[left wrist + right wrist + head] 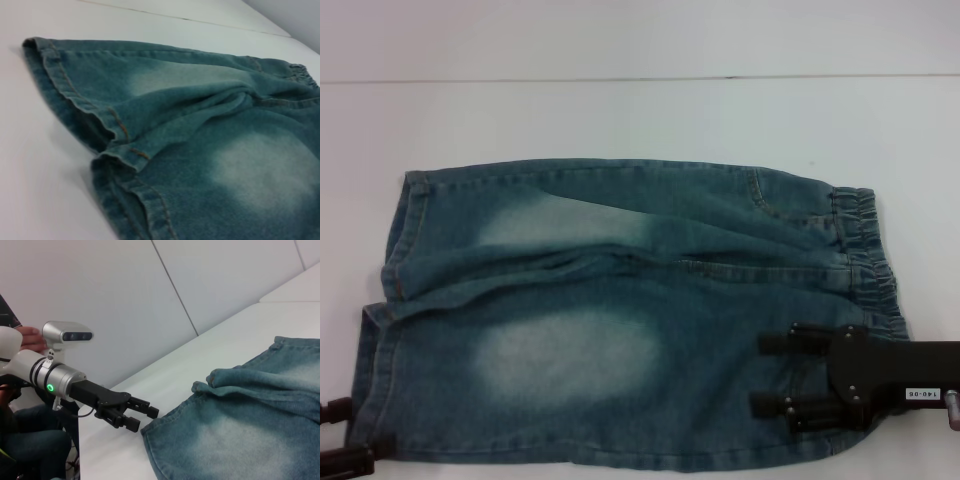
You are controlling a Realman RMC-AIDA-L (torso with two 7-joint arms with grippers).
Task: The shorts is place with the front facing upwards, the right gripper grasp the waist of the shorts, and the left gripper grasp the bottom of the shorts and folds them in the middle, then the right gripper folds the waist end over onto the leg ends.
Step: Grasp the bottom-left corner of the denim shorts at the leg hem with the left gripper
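Denim, blue and faded, the shorts point(620, 310) lie flat on the white table point(620, 110); we judge them soft but weighty. Black stickered right gripper point(775, 375) hovers spread over their waistband point(865, 250); black left gripper point(142, 417), spread, waits beside their leg hems point(117, 125), the proper holds.

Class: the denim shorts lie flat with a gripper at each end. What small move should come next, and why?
Probably the left gripper should ease forward onto the near leg hem and close. Its jaws are open, just short of the shorts, while the right gripper is already over the waistband end, jaws open.
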